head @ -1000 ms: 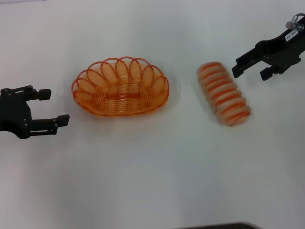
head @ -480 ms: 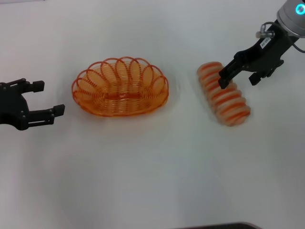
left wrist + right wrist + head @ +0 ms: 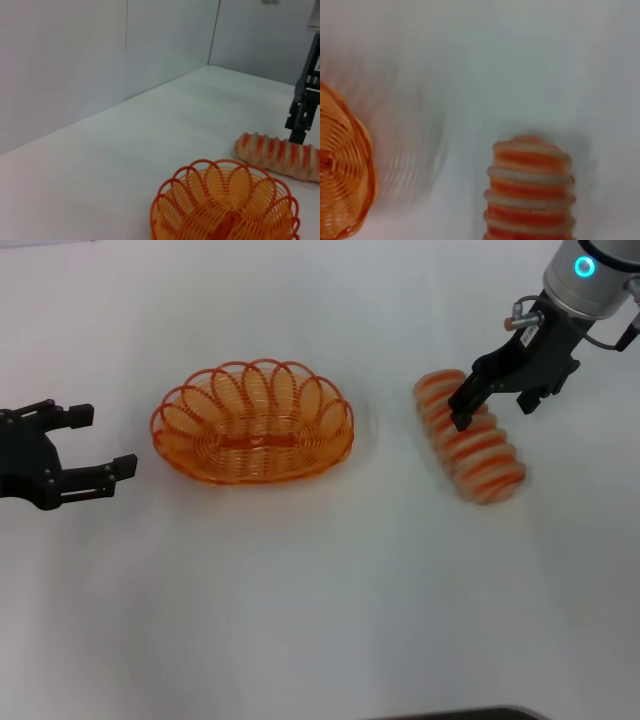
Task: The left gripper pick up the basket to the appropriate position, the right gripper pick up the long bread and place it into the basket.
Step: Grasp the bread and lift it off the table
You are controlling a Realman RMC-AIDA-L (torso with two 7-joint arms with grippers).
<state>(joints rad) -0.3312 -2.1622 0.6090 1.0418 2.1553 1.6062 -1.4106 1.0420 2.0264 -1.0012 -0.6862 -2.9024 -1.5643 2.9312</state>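
Basket (image 3: 252, 424): holds nothing, on white table (image 3: 320, 600) | long bread (image 3: 470, 437): right of basket | right gripper (image 3: 494, 398): spread, over bread | left gripper (image 3: 92, 445): spread, left of basket

White tabletop (image 3: 320, 590), evenly lit; pale grey wall panels (image 3: 65, 65) rise behind, meeting at corner

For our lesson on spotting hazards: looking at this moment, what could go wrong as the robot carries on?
1. The right gripper hangs open over the far end of the long bread, not its middle; a grasp there may let the loaf tip or slip.
2. The left gripper is open, apart from the basket; closing on the looped wire rim could slide off or shove it.
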